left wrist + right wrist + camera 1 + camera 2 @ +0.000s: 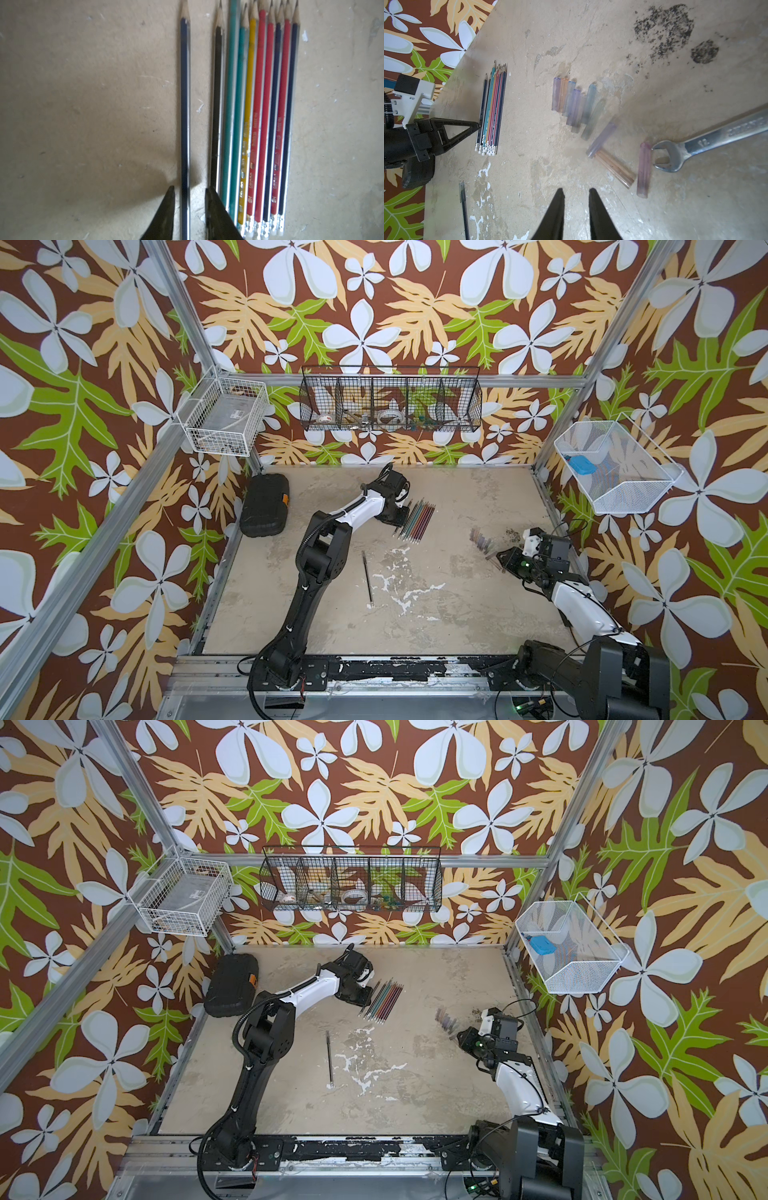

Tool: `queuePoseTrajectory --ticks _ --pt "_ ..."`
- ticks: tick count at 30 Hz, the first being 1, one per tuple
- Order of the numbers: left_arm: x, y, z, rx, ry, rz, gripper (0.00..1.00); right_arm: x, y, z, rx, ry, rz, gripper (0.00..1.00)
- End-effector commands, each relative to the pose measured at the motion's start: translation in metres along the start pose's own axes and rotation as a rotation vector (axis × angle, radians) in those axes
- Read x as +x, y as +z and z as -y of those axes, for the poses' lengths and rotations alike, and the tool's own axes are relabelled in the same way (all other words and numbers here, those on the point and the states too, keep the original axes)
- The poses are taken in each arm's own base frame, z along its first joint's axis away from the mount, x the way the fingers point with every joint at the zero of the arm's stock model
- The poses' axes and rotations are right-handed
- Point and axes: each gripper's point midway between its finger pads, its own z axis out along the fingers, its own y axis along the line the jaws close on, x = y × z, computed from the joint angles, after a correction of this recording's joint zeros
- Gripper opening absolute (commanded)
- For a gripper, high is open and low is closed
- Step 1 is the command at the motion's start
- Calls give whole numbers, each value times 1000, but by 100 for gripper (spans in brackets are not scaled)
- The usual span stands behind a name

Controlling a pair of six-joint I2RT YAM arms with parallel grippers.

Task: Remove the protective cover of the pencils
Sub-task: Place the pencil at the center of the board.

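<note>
Most of the pencils point(415, 519) point(382, 999) lie side by side on the table, far centre, and also show in the right wrist view point(492, 112). The packed row point(259, 114) is black, teal, yellow, red and navy, with bare sharpened tips. One navy pencil point(185, 104) lies a little apart. My left gripper point(190, 189) point(398, 519) stands open astride its eraser end, with a gap on each side. Several translucent tinted covers point(571, 99) point(482, 540) lie loose at the right. My right gripper point(576, 190) point(495, 558) is open and empty, just short of them.
A steel wrench point(695, 143) lies beside the nearest pink cover point(643, 168). A black pencil, its clear cover still on, lies mid-table. A black case point(264, 506) sits at the far left. Wire baskets point(390, 404) hang on the walls. Dark crumbs point(664, 27) lie beyond the covers.
</note>
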Motion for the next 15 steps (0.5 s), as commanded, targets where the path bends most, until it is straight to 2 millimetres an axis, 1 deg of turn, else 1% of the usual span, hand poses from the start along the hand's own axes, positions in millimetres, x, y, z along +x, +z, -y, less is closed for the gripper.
queuePoseTrajectory --ticks 1,3,5,7,9,12,15 --pt "0 0 4 19 9 -7 33 3 -1 -1 -9 -12 -11 24" --pt "0 -2 6 33 10 -5 33 4 -1 -2 -12 -13 -16 24" --pt "-5 -9 11 50 9 8 32 4 -3 -5 -26 -22 -15 24" --pt "-11 -20 19 83 9 31 32 5 -6 -11 -53 -41 -17 24" --pt "-18 -35 29 130 8 66 31 7 -9 -21 -86 -71 -21 24" --pt "-31 -67 48 216 11 142 30 15 -8 -45 -111 -175 -50 25" --pt "-47 -111 65 282 28 265 29 34 -1 -79 -139 -285 -93 25"
